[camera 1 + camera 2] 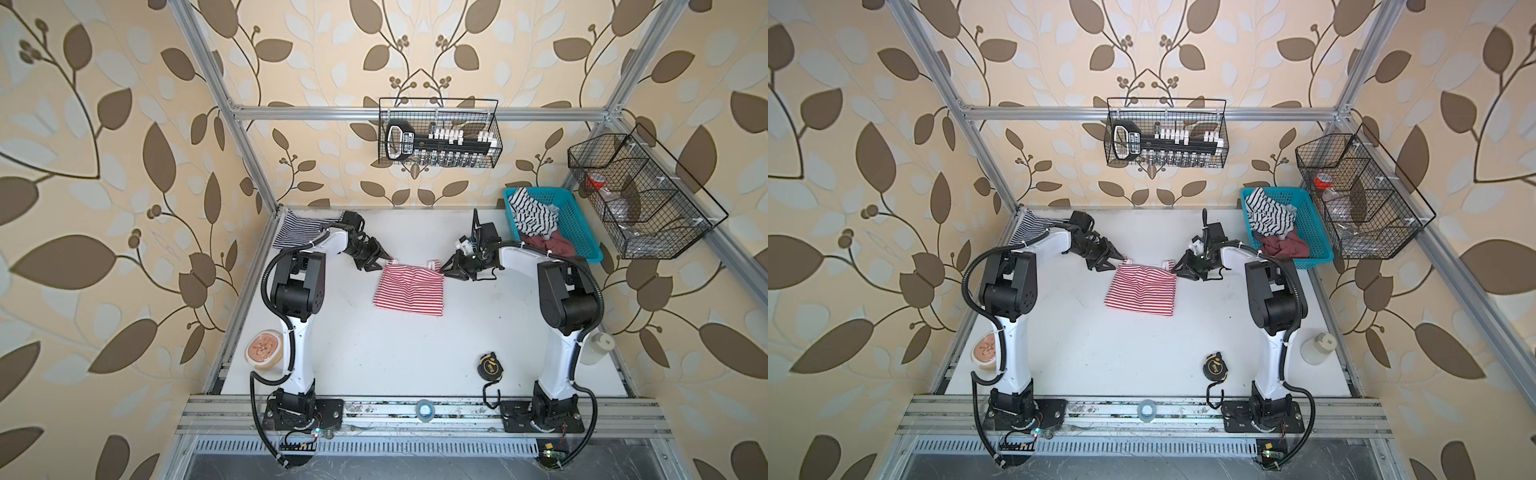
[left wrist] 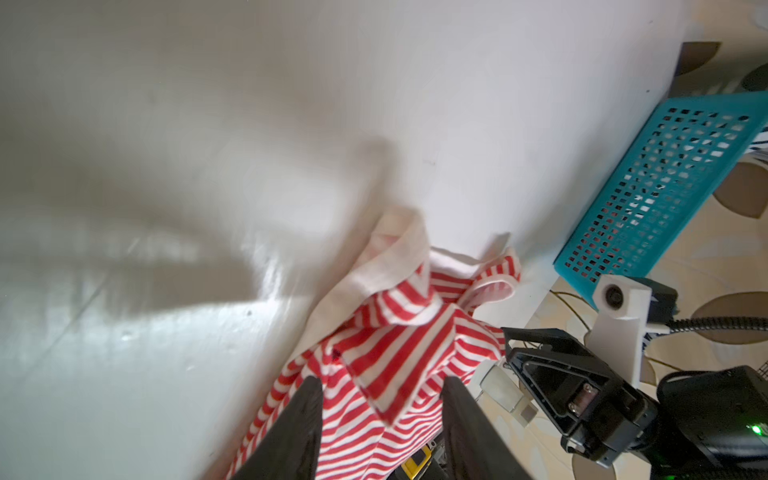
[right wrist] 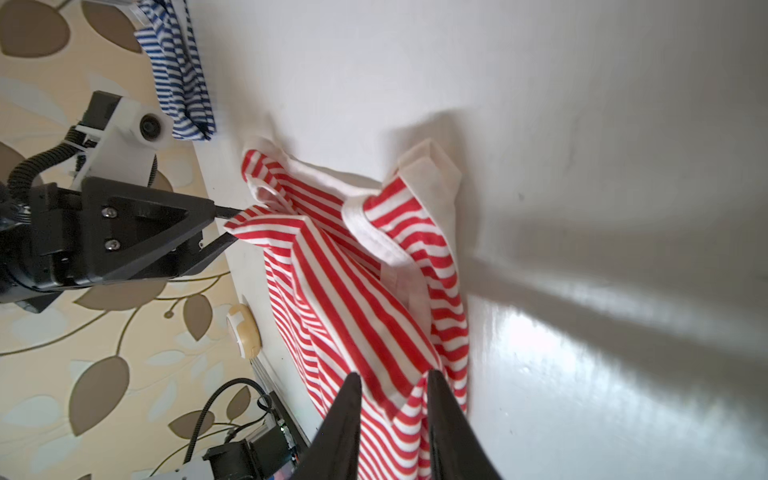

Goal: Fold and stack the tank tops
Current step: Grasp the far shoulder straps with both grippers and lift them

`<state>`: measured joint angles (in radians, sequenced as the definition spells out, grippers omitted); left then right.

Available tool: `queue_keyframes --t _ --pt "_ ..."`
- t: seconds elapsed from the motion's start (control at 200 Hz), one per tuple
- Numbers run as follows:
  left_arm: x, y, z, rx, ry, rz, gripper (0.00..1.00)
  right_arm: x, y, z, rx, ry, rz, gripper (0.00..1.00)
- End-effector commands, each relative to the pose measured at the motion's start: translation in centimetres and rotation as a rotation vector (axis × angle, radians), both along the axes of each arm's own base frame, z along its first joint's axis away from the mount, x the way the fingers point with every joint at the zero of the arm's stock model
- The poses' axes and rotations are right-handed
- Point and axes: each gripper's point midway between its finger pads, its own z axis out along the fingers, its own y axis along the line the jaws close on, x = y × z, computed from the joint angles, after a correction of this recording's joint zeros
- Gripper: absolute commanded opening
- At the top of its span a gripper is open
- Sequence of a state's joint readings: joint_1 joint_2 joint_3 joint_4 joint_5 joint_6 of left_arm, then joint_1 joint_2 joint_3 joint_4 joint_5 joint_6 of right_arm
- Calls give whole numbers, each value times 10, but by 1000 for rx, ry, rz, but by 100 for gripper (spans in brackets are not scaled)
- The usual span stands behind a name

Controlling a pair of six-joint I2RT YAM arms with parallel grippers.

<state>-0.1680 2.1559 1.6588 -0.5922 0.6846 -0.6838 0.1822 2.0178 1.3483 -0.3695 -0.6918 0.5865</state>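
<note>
You will find the red-and-white tank top [image 1: 409,289] at the middle of the tabletop [image 1: 374,353]. Its two white straps point to the back wall and its hem points to the arm bases. The strap-to-hem line runs front to back. The outline is close to square, so no long axis stands out.

The left gripper [image 1: 384,261] is at the top's left strap corner and the right gripper [image 1: 445,268] at its right strap corner.

The left wrist view shows the left fingers [image 2: 299,424] well parted and released, with striped cloth between them. The right fingers [image 3: 345,415] are parted less widely and are also not clamped, with cloth in the gap.

The navy-and-white tank top [image 1: 301,228] lies in the far left corner, partly behind the left arm.
</note>
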Motion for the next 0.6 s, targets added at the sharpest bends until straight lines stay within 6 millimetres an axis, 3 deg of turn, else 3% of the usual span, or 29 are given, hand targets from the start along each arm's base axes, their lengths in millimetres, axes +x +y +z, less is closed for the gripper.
queue_keyframes --t 0.0,0.17,0.26,0.475,0.595 --pt "25 2 47 -35 -125 8 51 20 0 59 42 -150 -7 32" --pt "19 18 81 34 -200 40 52 7 0 93 45 -220 -11 36" --pt "4 14 89 11 -211 41 45 -7 10 100 57 -236 11 32" --pt "-39 -23 72 -57 -153 -41 5 -27 51 78 110 -181 88 1" --pt "-49 -44 56 -88 -113 -93 0 -23 71 61 155 -150 108 0"
